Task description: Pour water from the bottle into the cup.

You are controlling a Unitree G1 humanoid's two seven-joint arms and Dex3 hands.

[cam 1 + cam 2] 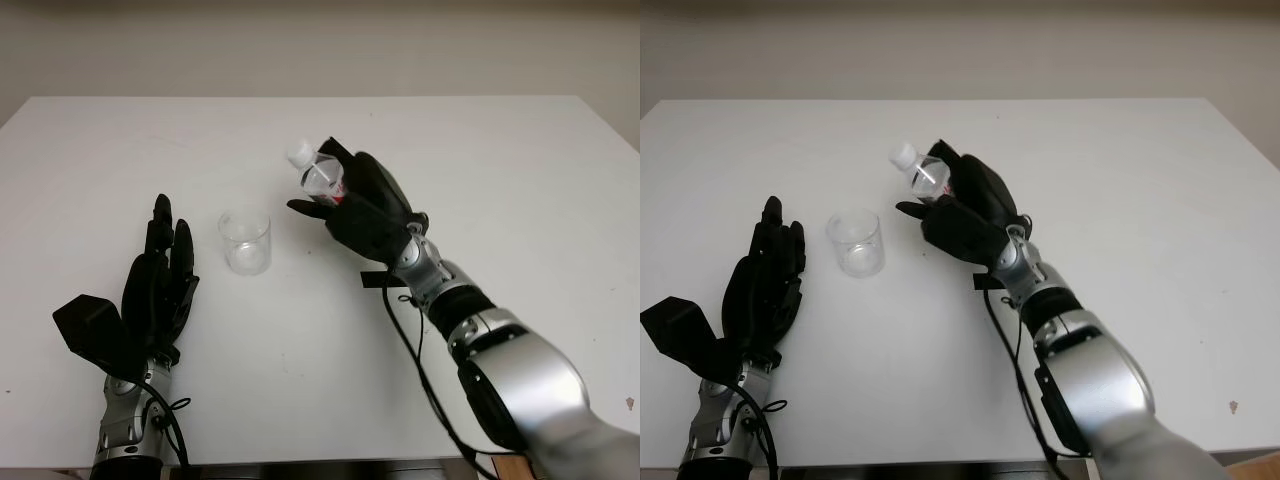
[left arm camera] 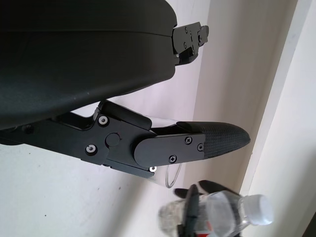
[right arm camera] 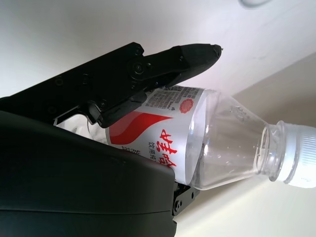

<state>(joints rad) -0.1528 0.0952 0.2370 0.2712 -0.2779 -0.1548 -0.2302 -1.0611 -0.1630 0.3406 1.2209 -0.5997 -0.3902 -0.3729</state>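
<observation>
The bottle (image 1: 322, 178) is gripped by the right hand (image 1: 362, 212) above the middle of the tabletop (image 1: 520, 180), tilted with its neck toward the cup (image 1: 246, 242) but not yet over it. The step in hand is judged to be the approach to pouring; the white cap appears to be on, so it would need removing before water could flow. The bottle is clear ribbed plastic with a red-and-white label. The cup is a clear, empty-looking cylinder. The left hand (image 1: 158, 288), open, is held near the front left edge.
</observation>
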